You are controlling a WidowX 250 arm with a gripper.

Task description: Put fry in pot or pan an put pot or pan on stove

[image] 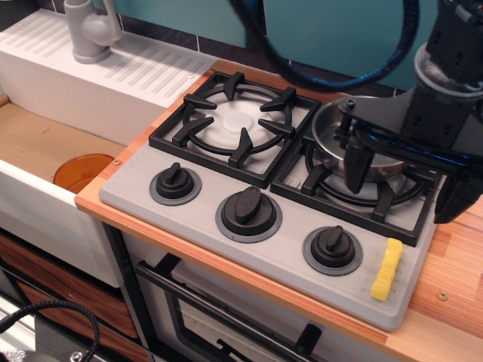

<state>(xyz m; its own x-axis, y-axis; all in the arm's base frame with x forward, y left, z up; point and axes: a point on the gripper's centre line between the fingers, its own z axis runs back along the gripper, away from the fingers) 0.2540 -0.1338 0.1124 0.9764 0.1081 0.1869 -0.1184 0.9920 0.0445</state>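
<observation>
tool (400, 177) fingers apart, in the air nearer the camera than pan (355, 136) on right burner | fry (388, 269) on stove (249, 249) near-right corner, not in pan | next: centre over fry, pinch its narrow sides

A grey faucet (90, 30) is mounted on the white ridged drainboard (143, 64) at the upper left, behind a sink basin (45, 139) in which an orange round disc (81, 172) is seen lying. The wooden worktop (453, 279) is edged in light timber, and an oven door handle (226, 317) is fitted below it. A black cable (45, 313) is looped at the lower left corner.
</observation>
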